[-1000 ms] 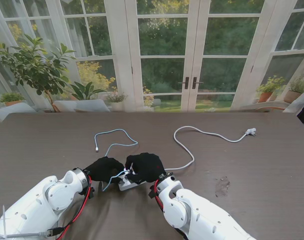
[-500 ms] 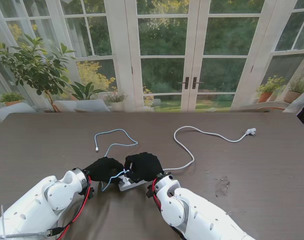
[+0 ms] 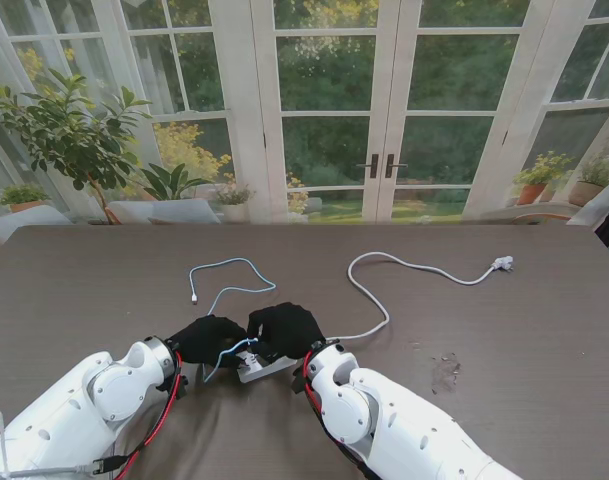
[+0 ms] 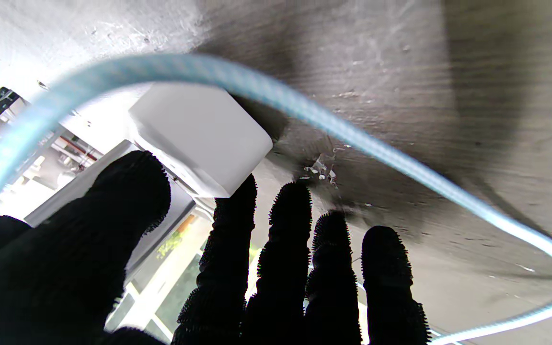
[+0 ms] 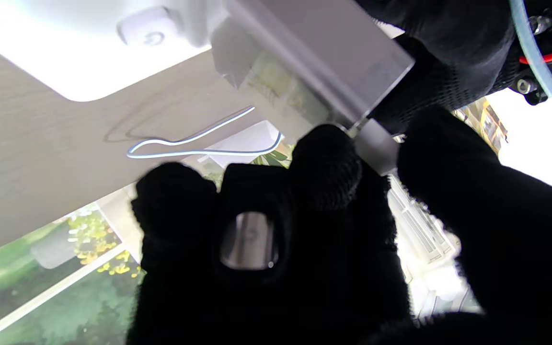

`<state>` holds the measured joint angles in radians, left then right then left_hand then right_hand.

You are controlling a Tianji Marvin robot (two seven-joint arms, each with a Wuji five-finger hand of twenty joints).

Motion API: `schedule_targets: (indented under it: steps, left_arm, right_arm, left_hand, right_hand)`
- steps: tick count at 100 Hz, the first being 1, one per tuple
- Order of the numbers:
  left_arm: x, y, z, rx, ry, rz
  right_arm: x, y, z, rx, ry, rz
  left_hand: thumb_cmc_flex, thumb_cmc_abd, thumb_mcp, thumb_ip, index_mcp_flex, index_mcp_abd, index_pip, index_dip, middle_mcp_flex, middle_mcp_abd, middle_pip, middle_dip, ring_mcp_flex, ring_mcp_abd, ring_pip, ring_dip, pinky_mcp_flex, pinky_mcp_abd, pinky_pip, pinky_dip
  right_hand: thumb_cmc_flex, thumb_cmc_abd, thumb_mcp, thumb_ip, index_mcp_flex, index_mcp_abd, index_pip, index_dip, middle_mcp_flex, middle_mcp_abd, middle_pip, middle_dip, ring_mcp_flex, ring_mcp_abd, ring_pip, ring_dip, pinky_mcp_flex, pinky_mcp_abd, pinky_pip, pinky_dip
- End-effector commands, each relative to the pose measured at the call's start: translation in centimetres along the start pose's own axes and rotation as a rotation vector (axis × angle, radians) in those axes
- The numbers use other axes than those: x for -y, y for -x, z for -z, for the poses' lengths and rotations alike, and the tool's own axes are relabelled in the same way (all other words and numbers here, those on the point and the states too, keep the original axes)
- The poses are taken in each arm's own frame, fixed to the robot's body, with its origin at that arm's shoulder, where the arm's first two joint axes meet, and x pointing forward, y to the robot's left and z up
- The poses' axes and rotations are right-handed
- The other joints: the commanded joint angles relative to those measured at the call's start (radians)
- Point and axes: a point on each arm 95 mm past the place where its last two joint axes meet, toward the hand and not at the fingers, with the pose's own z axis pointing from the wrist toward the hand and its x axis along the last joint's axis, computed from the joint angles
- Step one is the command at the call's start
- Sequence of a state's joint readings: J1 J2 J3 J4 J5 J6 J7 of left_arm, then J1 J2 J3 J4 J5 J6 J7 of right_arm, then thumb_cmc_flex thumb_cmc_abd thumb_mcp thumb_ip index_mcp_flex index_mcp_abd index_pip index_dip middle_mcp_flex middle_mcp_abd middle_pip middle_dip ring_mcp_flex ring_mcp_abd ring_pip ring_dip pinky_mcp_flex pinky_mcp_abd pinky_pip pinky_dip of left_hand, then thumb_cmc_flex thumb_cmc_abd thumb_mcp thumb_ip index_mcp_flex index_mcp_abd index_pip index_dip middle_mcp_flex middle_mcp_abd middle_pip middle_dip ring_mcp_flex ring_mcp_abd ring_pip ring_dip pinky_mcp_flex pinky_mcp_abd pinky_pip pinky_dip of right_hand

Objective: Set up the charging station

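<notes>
Close in front of me, a white power strip lies on the dark table, mostly hidden by both black-gloved hands. My left hand is half open, with a white charger block just beyond its fingertips. My right hand pinches a small white connector against that block, beside the strip. A light-blue cable loops away from the hands, and its free end rests on the table. The strip's white cord runs to a plug at the far right.
A pale scuff marks the table to the right of my hands. Beyond the far edge stand glass doors and potted plants.
My right hand and forearm have shifted a little to the left, closer against the left hand. The left hand and the cables lie as before.
</notes>
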<state>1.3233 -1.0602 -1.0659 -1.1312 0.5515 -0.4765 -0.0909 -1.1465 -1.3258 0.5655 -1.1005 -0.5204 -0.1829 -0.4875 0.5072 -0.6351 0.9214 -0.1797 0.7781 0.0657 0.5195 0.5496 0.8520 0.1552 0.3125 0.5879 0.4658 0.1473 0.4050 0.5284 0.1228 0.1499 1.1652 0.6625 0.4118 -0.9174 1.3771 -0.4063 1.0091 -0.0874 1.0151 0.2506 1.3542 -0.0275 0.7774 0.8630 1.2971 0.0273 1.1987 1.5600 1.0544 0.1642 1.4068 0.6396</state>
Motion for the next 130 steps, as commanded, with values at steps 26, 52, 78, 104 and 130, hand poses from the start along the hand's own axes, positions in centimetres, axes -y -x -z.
schedule_targets:
  steps: [26, 52, 78, 104, 130]
  left_arm:
    - [-2.3, 0.4, 0.6, 0.011, 0.080, -0.001]
    - [-2.4, 0.2, 0.2, 0.005, 0.060, -0.044]
    - [-2.7, 0.0, -0.4, 0.007, 0.053, -0.071]
    - [-3.0, -0.2, -0.7, 0.010, 0.061, -0.109]
    - [-3.0, -0.2, -0.6, 0.006, 0.069, -0.117]
  right_arm:
    - [0.8, 1.2, 0.7, 0.047, -0.087, -0.027]
    - [0.8, 2.0, 0.8, 0.065, -0.117, -0.033]
    - [1.0, 2.3, 1.0, 0.082, -0.120, -0.051]
    - [1.0, 2.7, 1.3, 0.088, -0.135, -0.041]
    - [1.4, 3.5, 1.6, 0.095, -0.162, -0.036]
  left_hand:
    - [-0.031, -0.031, 0.026, 0.019, 0.056, -0.058, 0.036, 0.016, 0.049, -0.006, 0.029, 0.030, 0.107, 0.075, 0.172, 0.063, 0.015, -0.040, 0.046, 0.029]
    - [0.085, -0.134, -0.003, -0.101, 0.090, -0.114, 0.184, 0.053, 0.138, -0.053, 0.167, 0.189, 0.203, 0.082, 0.299, 0.160, 0.071, -0.028, 0.130, 0.069]
    - [0.168, -0.163, -0.023, -0.101, 0.101, -0.141, 0.358, -0.008, 0.230, -0.087, 0.246, 0.503, 0.293, 0.092, 0.412, 0.250, 0.133, 0.015, 0.195, 0.138]
    - [0.226, -0.182, 0.029, -0.099, 0.179, -0.192, 0.616, -0.095, 0.362, -0.139, 0.303, 0.647, 0.415, 0.091, 0.526, 0.316, 0.216, 0.053, 0.259, 0.205]
    - [0.227, -0.203, 0.037, -0.105, 0.195, -0.196, 0.665, -0.213, 0.386, -0.143, 0.317, 0.650, 0.440, 0.089, 0.547, 0.333, 0.229, 0.055, 0.269, 0.222]
  right_hand:
    - [0.085, 0.042, 0.077, 0.046, 0.018, 0.005, 0.121, 0.067, 0.034, 0.046, -0.012, 0.045, 0.020, -0.052, 0.023, -0.778, 0.024, -0.016, 0.042, 0.020]
    - [0.080, 0.046, 0.077, 0.044, 0.009, -0.003, 0.122, 0.081, 0.027, 0.045, -0.012, 0.050, 0.020, -0.052, 0.015, -0.781, 0.022, -0.017, 0.034, 0.018]
    - [0.079, 0.049, 0.072, 0.045, 0.005, 0.001, 0.124, 0.087, 0.027, 0.047, -0.014, 0.051, 0.020, -0.045, 0.013, -0.782, 0.022, -0.012, 0.032, 0.019]
    - [0.075, 0.053, 0.070, 0.045, 0.004, -0.004, 0.128, 0.083, 0.026, 0.045, -0.014, 0.048, 0.020, -0.042, 0.013, -0.782, 0.022, -0.011, 0.029, 0.018]
    - [0.074, 0.053, 0.070, 0.045, 0.002, -0.005, 0.131, 0.080, 0.024, 0.044, -0.012, 0.046, 0.020, -0.042, 0.011, -0.783, 0.021, -0.011, 0.027, 0.017]
